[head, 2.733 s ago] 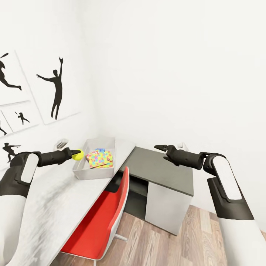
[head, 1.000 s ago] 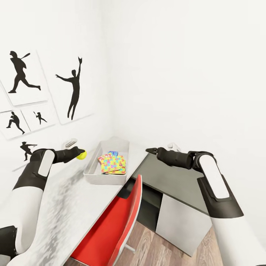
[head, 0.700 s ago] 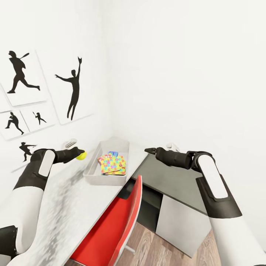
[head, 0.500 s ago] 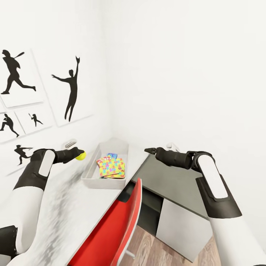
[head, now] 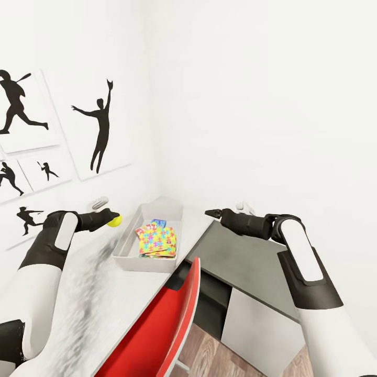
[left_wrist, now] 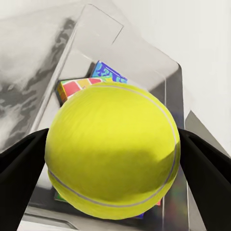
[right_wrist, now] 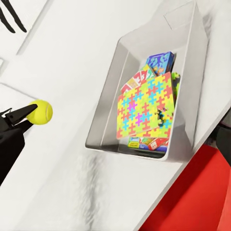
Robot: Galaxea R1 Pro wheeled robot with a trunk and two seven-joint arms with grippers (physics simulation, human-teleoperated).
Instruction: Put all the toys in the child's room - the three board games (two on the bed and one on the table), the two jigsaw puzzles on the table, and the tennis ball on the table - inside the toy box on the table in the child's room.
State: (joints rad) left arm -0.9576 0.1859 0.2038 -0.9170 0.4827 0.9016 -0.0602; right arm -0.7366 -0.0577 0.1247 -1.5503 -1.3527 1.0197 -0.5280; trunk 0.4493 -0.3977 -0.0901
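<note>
With the left gripper (head: 111, 218) clamped on the tennis ball (head: 114, 221) beside the toy box (head: 127, 253) on the worktop (head: 89, 293), carry it over the rim before you release

Board games (right_wrist: 144, 77) in the toy box (right_wrist: 103, 108) mostly hidden under jigsaw puzzles (right_wrist: 143, 111).

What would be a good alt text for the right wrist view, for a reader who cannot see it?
A grey toy box on a pale table holds a colourful jigsaw puzzle lying on board games. Beside the box, the left gripper holds a yellow tennis ball; a red chair shows at one corner.
</note>
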